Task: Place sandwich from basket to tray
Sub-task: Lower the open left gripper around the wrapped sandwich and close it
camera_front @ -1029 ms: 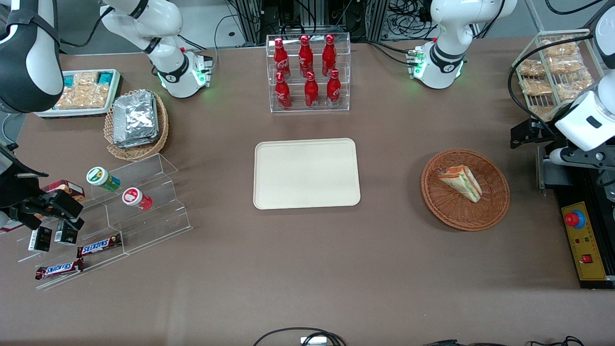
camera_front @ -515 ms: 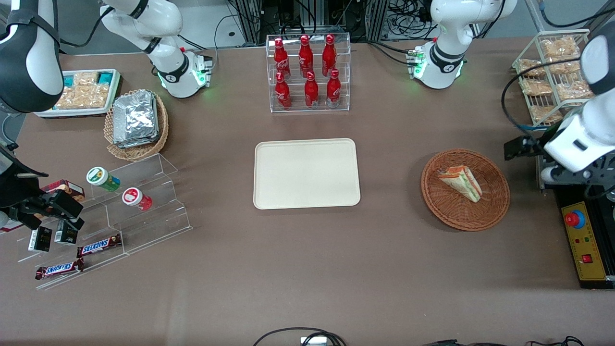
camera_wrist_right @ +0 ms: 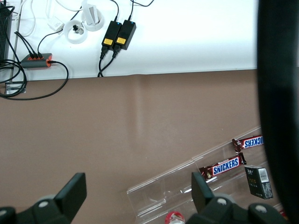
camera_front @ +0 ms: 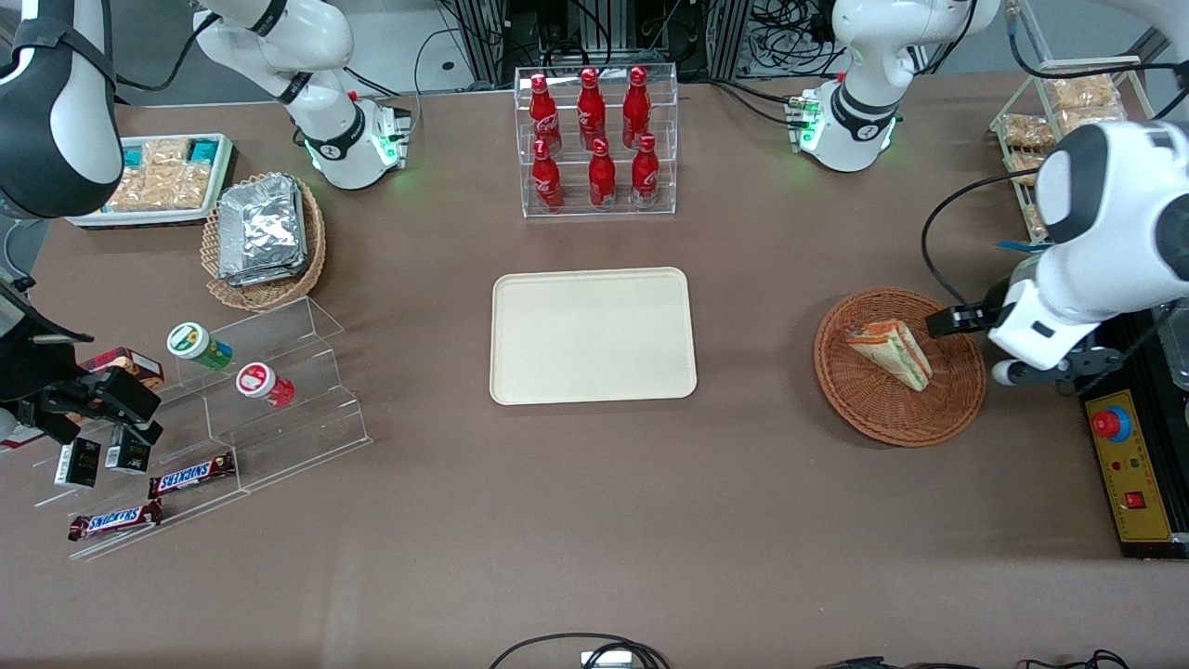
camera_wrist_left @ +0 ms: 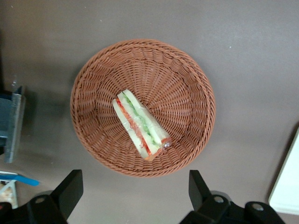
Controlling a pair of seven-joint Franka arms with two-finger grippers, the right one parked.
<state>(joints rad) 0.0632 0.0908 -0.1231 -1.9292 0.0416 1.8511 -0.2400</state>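
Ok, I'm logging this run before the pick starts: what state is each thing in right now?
sandwich: wrapped, lying in the basket, untouched.
basket: upright on the table, holding only the sandwich.
tray: flat on the table, nothing on it.
claw: open, above the basket, holding nothing.
red bottles: upright, capped, in their clear rack.
foil package: sitting in the tan basket.

"SNICKERS" on two candy bars (camera_front: 190,476)
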